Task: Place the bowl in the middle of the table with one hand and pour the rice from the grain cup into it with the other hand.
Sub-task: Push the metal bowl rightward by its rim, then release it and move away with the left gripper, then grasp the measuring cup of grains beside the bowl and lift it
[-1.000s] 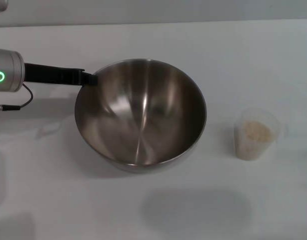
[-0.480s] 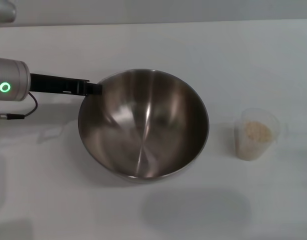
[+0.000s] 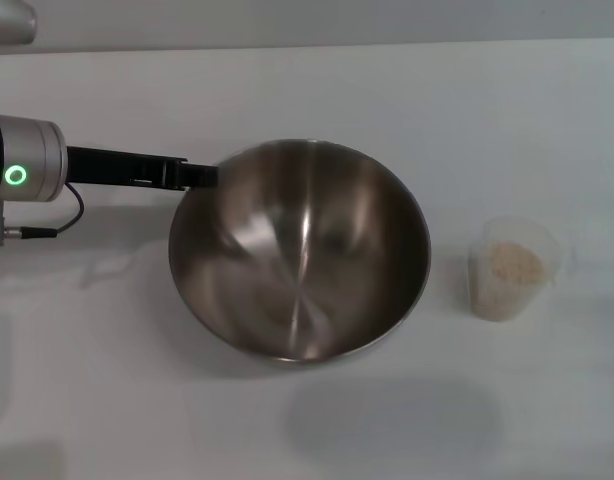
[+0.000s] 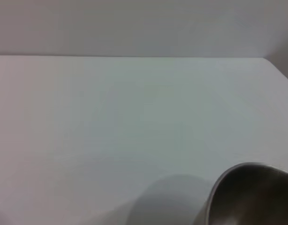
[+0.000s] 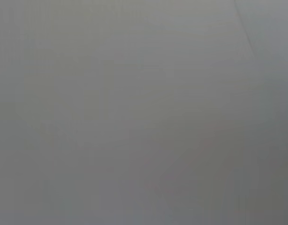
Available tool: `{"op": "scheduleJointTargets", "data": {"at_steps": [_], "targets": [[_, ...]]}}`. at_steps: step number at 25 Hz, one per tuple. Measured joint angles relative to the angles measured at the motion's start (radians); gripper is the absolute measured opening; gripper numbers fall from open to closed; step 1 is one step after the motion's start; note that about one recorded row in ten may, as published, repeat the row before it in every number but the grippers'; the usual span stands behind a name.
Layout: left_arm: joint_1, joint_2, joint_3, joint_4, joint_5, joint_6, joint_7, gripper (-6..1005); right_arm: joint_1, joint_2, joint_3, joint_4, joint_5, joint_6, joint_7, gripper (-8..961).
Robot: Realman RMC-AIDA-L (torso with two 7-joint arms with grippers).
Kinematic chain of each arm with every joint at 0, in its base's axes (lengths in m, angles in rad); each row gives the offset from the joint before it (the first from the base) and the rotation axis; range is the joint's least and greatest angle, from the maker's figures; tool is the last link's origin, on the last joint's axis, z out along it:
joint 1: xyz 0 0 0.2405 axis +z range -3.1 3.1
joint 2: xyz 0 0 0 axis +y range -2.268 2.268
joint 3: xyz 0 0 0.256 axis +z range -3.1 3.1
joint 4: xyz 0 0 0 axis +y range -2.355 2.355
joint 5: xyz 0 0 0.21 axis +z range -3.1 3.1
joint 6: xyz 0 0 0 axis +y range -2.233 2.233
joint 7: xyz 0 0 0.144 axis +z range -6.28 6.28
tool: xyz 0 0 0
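Note:
The large shiny steel bowl [image 3: 299,250] sits near the middle of the white table [image 3: 317,90], tilted a little, and is empty inside. My left gripper [image 3: 203,176] reaches in from the left and is shut on the bowl's upper left rim. The bowl's rim also shows in the left wrist view [image 4: 249,194]. The clear grain cup [image 3: 514,267] stands upright to the right of the bowl, apart from it, with a heap of pale rice [image 3: 513,264] inside. My right gripper is out of view; the right wrist view shows only plain grey.
My left arm [image 3: 27,172] with its green light ring lies along the table's left side, a cable hanging below it. The table's far edge [image 3: 307,45] meets a grey wall.
My left gripper has carried the bowl to the right and slightly toward the front. The cup has not moved.

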Motion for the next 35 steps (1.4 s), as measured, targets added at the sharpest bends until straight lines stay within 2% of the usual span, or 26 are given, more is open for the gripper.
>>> {"op": "scheduleJointTargets", "data": {"at_steps": [4, 11, 16, 18, 19, 20, 21, 23, 24, 25, 26, 28, 29, 30, 31, 32, 33, 34, 35], "targets": [[0.003, 0.000, 0.000, 0.000, -0.013, -0.001, 0.018, 174, 0.000, -0.001, 0.000, 0.000, 0.000, 0.000, 0.000, 788], [0.027, 0.004, -0.013, -0.035, -0.124, -0.017, 0.095, 376, -0.002, -0.001, 0.000, -0.001, 0.000, 0.000, 0.000, 788], [0.035, 0.002, -0.031, -0.094, -0.169, -0.031, 0.169, 522, -0.004, -0.001, 0.000, -0.001, 0.000, 0.000, 0.000, 788], [0.073, -0.006, -0.009, -0.161, -0.247, 0.029, 0.288, 581, -0.004, -0.001, 0.000, -0.001, 0.001, 0.000, 0.000, 788], [0.093, -0.007, 0.010, -0.179, -0.290, 0.086, 0.332, 610, -0.004, 0.000, 0.000, -0.001, 0.001, 0.000, 0.000, 788], [0.137, -0.008, 0.058, -0.207, -0.387, 0.229, 0.429, 640, -0.002, 0.000, 0.000, -0.001, 0.001, 0.000, 0.000, 787], [0.137, -0.008, 0.058, -0.207, -0.387, 0.229, 0.429, 676, -0.002, 0.000, 0.000, -0.001, 0.001, 0.000, 0.000, 787], [0.199, -0.009, 0.131, -0.238, -0.514, 0.426, 0.551, 747, -0.001, 0.000, 0.000, -0.003, 0.002, 0.000, 0.000, 787], [0.232, -0.009, 0.171, -0.256, -0.577, 0.527, 0.612, 782, -0.001, 0.000, 0.000, -0.003, 0.002, 0.000, 0.000, 787], [0.287, -0.009, 0.258, -0.305, -0.678, 0.728, 0.724, 818, -0.002, 0.000, 0.000, -0.003, 0.004, 0.001, 0.000, 787], [0.287, -0.009, 0.258, -0.305, -0.678, 0.728, 0.724, 818, -0.002, 0.000, 0.000, -0.003, 0.004, 0.001, 0.000, 787], [0.326, -0.009, 0.360, -0.361, -0.731, 0.941, 0.811, 818, -0.002, 0.000, 0.000, -0.003, 0.006, 0.001, 0.000, 787], [0.340, -0.009, 0.429, -0.390, -0.732, 1.069, 0.843, 818, -0.003, 0.000, 0.000, -0.002, 0.006, 0.001, 0.000, 787], [0.349, -0.008, 0.552, -0.420, -0.674, 1.334, 0.864, 818, -0.005, 0.001, 0.000, -0.002, 0.006, 0.001, 0.000, 787], [0.349, -0.008, 0.552, -0.420, -0.674, 1.334, 0.864, 818, -0.005, 0.001, 0.000, -0.002, 0.006, 0.001, 0.000, 787], [0.347, -0.008, 0.619, -0.419, -0.620, 1.473, 0.863, 818, -0.006, 0.001, 0.001, -0.001, 0.006, 0.000, 0.000, 787], [0.347, -0.008, 0.619, -0.419, -0.620, 1.473, 0.863, 818, -0.006, 0.001, 0.001, -0.001, 0.006, 0.000, 0.000, 787], [0.330, -0.008, 0.737, -0.383, -0.486, 1.715, 0.831, 818, -0.006, 0.001, 0.001, -0.001, 0.006, 0.000, 0.000, 787], [0.309, -0.009, 0.822, -0.315, -0.377, 1.885, 0.776, 818, -0.006, 0.001, 0.001, -0.001, 0.007, 0.000, 0.000, 787]]}}
